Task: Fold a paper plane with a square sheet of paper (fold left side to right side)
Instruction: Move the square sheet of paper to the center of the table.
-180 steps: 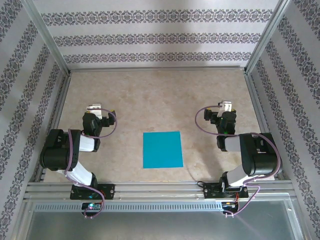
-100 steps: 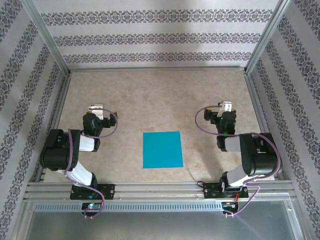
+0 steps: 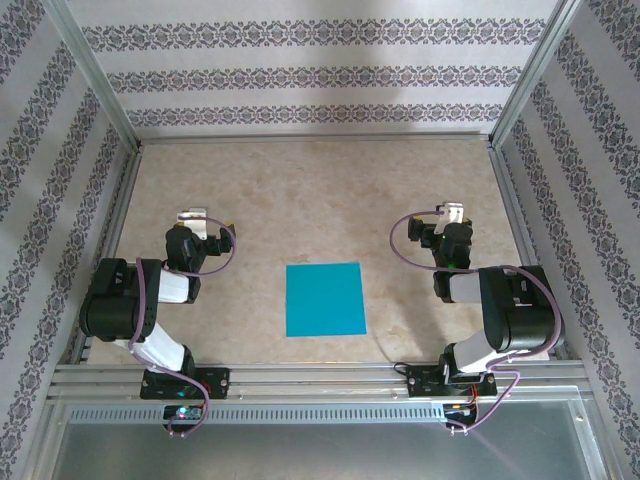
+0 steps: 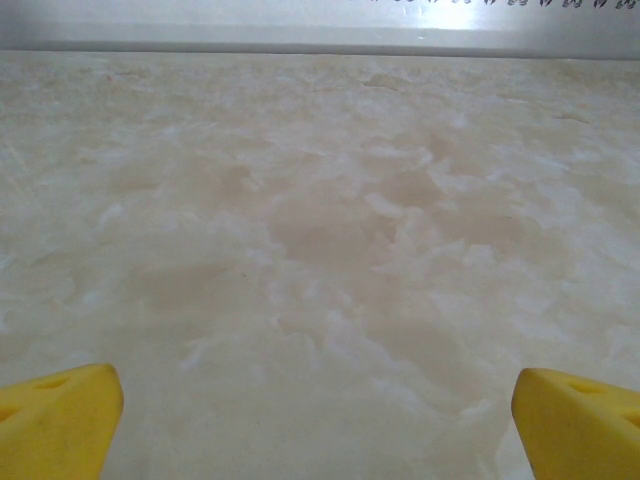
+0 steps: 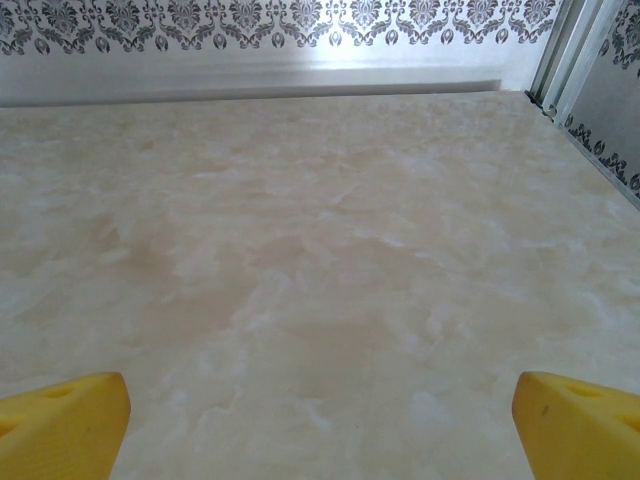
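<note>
square sheet of paper (image 3: pixel 324 299), laid flat on the counter (image 3: pixel 300 190), judged light, limp, easily creased and hard to lift off flat, best taken at its left edge; left hand (image 3: pixel 207 222) and right hand (image 3: pixel 437 222), both spread wide and empty, stationed well apart either side of it.

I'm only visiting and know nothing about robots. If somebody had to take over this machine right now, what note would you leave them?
Left claw: open, holding nothing, over the table to the left of the paper.
Right claw: open, holding nothing, to the right of the paper.
Square sheet of paper: lies flat between the two arms, near their bases, and neither claw touches it.
Done: no fold visible yet.
Left: the whole plane, starting with folding the left side over to the right side.
</note>
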Tool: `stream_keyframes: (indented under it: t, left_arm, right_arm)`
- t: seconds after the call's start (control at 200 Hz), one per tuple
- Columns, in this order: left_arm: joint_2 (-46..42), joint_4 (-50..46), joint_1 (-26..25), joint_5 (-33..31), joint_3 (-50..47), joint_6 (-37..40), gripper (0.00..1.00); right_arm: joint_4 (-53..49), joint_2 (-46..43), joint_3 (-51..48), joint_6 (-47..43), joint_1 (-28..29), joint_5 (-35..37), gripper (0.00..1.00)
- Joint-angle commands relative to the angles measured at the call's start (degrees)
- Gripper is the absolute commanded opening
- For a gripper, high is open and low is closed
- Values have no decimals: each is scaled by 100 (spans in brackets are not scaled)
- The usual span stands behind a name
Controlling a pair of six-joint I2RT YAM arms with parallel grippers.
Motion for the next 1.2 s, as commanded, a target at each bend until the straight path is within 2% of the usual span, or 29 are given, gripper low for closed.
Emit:
stream_keyframes:
  t: [0.0, 0.155, 0.235, 0.31, 0.385, 0.5, 0.57, 0.64, 0.745, 0.864, 0.994, 1.194]
  left_arm:
    - [-64, -100, 57, 69, 107, 130, 100]
    - [-81, 100, 53, -139, 15, 31, 100]
    - [-403, 303, 53, -275, -243, 8, 100]
    - [-1092, -196, 35, -484, -326, -27, 100]
    - [-1966, -1090, 9, -580, -208, -154, 100]
    - [-3046, -2804, 9, -672, 312, -1335, 100]
    - [-3389, -3613, 9, -646, 632, -2135, 100]
    - [-3559, -3872, 2, -201, 711, -2816, 100]
    - [-3521, -4221, -91, 627, 812, -3488, 100]
    - [-3545, -5012, -740, 452, 1004, -3657, 100]
    - [-3398, -5964, -1868, 221, 1499, -3597, 100]
    - [-2607, -6319, -3372, 632, 1966, -4110, 100]
  right_arm:
    - [87, 43, 104, -42, 32, -75, 98]
    - [100, 36, 97, -30, 32, -76, 98]
    - [48, -175, 48, 16, 32, 32, 98]
    - [-221, -607, -10, 28, 30, 106, 98]
    - [-734, -1090, -10, 149, 28, 185, 98]
    - [-1530, -1863, -195, 732, 29, 70, 98]
    - [-2011, -2430, -231, 565, 212, 119, 98]
    - [-3034, -3064, -81, 824, 224, 122, 98]
    - [-3772, -3797, 154, 1495, 212, -320, 98]
    - [-4368, -4284, 260, 2486, 220, -661, 98]
    - [-4611, -4450, 230, 3461, 223, -1150, 98]
    - [-4866, -4076, 378, 4047, 234, -2023, 98]
